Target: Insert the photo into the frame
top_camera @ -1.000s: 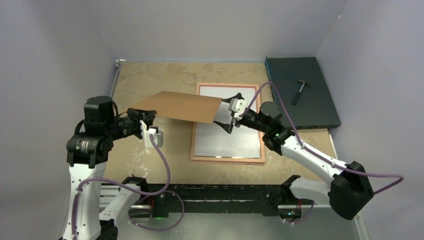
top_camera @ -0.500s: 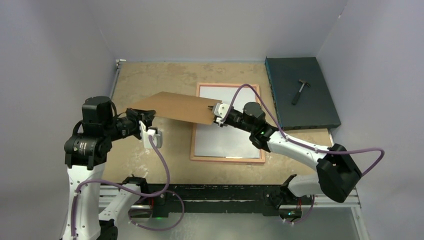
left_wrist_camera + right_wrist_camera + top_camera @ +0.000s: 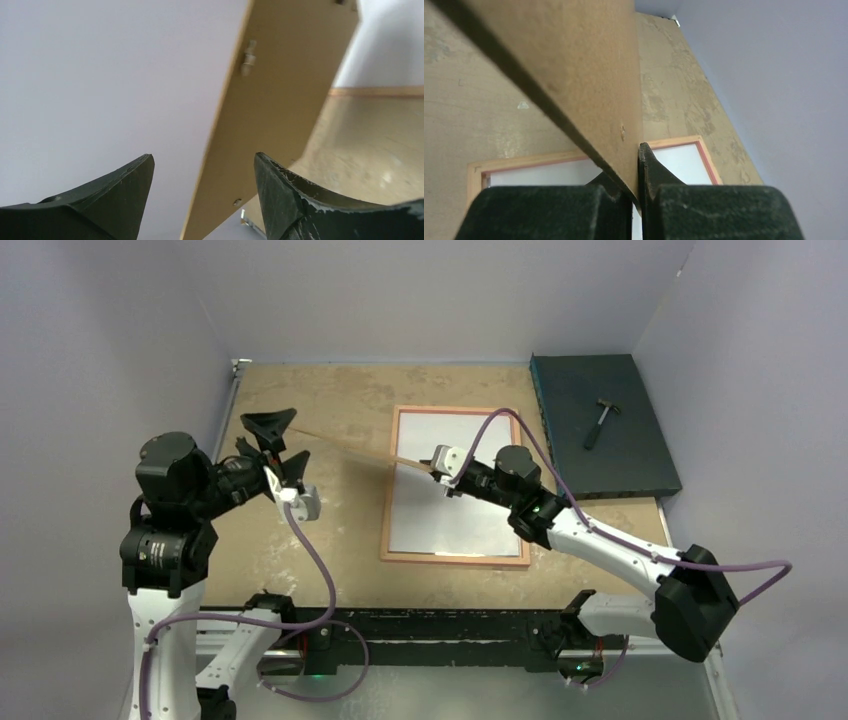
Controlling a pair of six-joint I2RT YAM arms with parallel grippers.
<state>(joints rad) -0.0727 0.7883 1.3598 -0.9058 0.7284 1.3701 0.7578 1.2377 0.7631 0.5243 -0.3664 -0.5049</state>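
Observation:
The frame (image 3: 455,560) lies flat on the table with its light wood side up. Inside it shows the plain white back of the photo (image 3: 455,515). A brown backing board (image 3: 350,450) hangs tilted on edge above the frame's left side. My right gripper (image 3: 437,468) is shut on the board's right corner; the right wrist view shows the board (image 3: 574,65) pinched in my right gripper (image 3: 636,170), above the frame (image 3: 524,161) and photo (image 3: 679,160). My left gripper (image 3: 280,445) stands open at the board's left end. In the left wrist view the board (image 3: 270,100) lies beyond my left gripper (image 3: 202,165), untouched.
A dark slab (image 3: 600,455) sits at the back right with a small hammer (image 3: 600,420) on it. Grey walls close in the table on three sides. A black rail (image 3: 440,625) runs along the near edge between the arm bases.
My left gripper opened, let go of the backing board and rose a little. My right gripper closed on the board's right corner. The board turned from nearly flat to on edge.

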